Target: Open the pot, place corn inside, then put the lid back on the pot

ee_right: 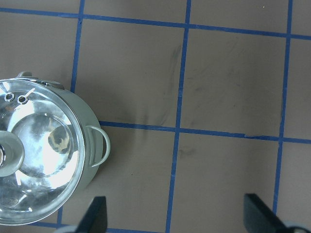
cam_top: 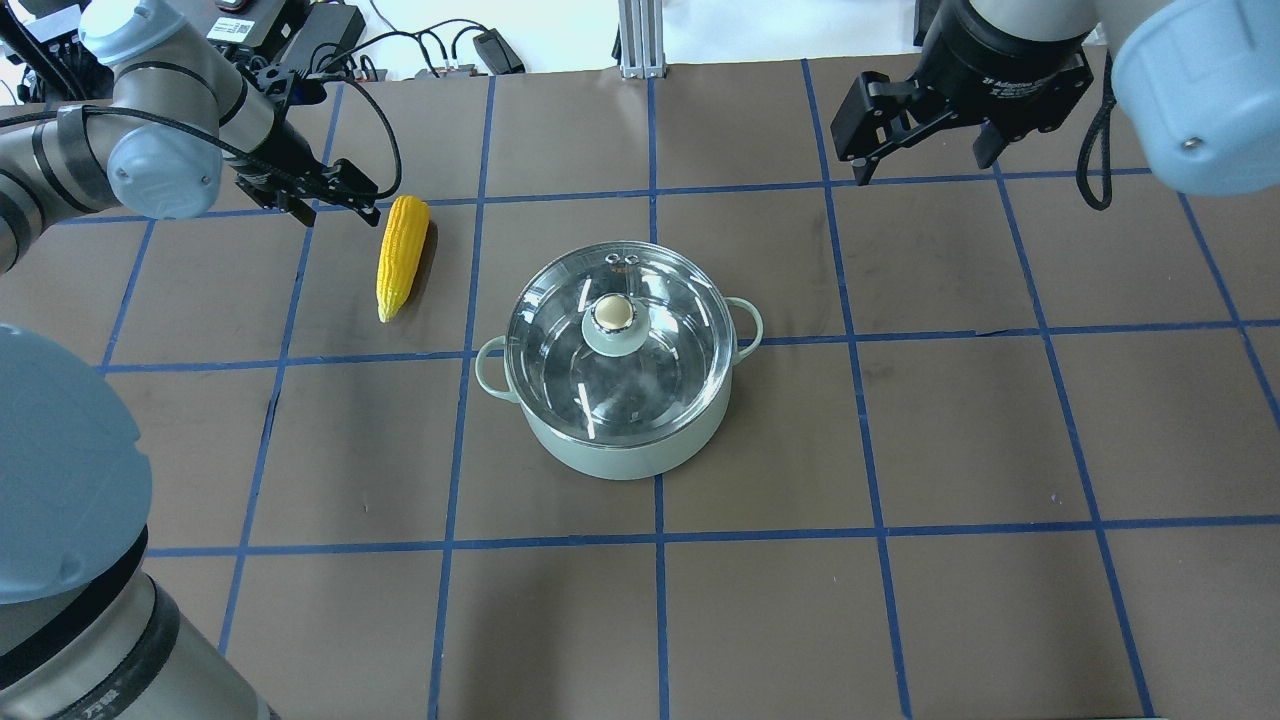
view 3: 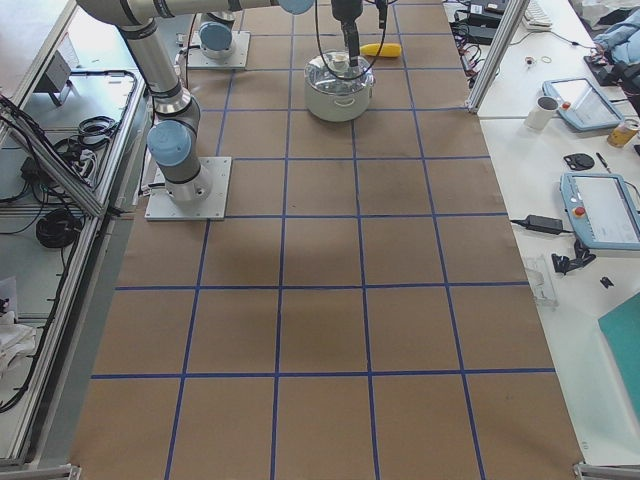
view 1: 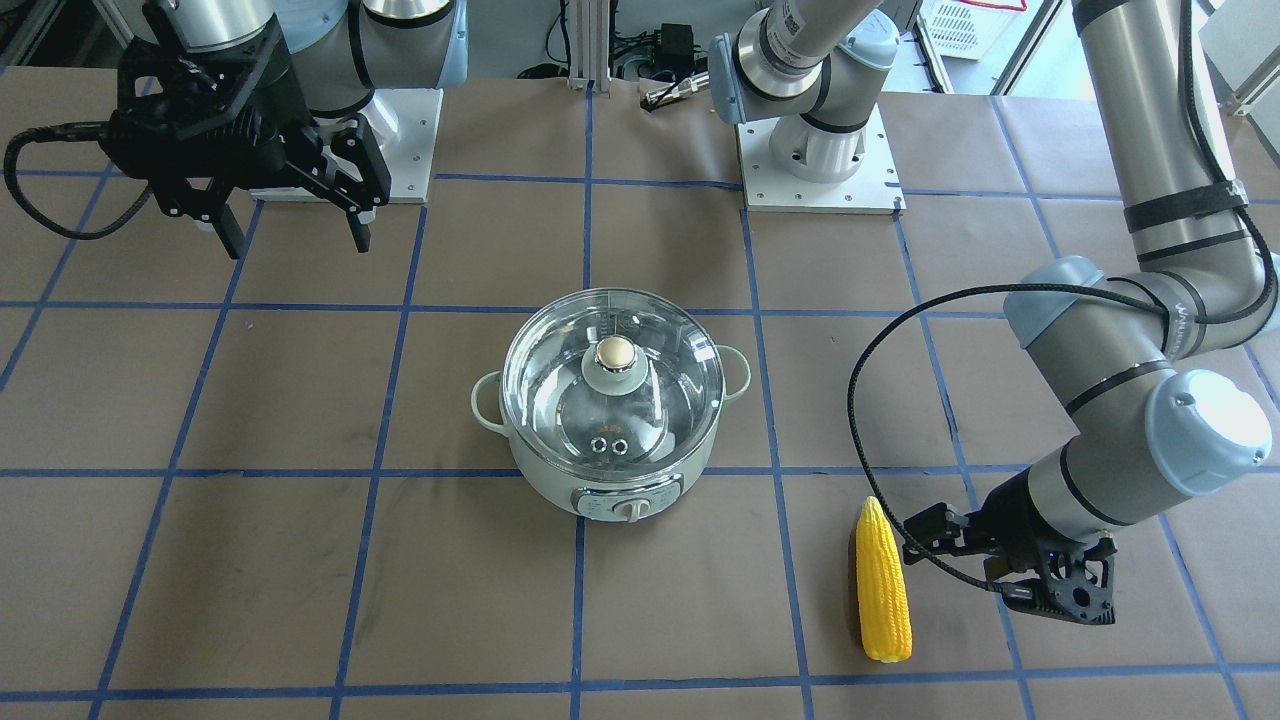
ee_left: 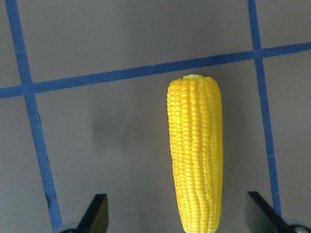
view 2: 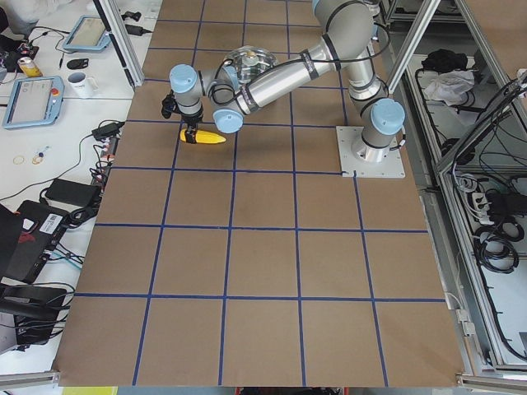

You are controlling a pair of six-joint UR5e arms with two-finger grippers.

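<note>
Basically the corn (cam_top: 402, 255) lies flat on the brown table (cam_top: 900, 430), on the robot's left side of the pot (cam_top: 625, 450) and well apart from it, pointed tip toward the robot and blunt end away. Left gripper (cam_top: 338, 208) hangs over the corn with jaws spread wide and nothing in them. In the left wrist view the cob runs up between the 2 fingertips (ee_left: 95, 216), closer to the view's right-hand one than to the other, blunt end farthest from the camera, and neither tip touches it. In the front-facing view that gripper sits just beside the cob's middle stretch; in the left side view it points down right above the cob. How big the gap is between fingers and corn cannot be told. The pot stands near the table's centre on a crossing of blue tape lines, control dial facing away from the robot, 2 loop handles out to the sides. The lid (view 1: 560, 390) is seated on the pot, knob (view 1: 615, 352) up, so the pot is closed. Right gripper (view 1: 296, 238) is raised above the table on the robot's right side, well apart from pot and lid, jaws also wide apart and empty; its wrist camera shows the pot only at the view's left edge, with bare table under the fingertips.
</note>
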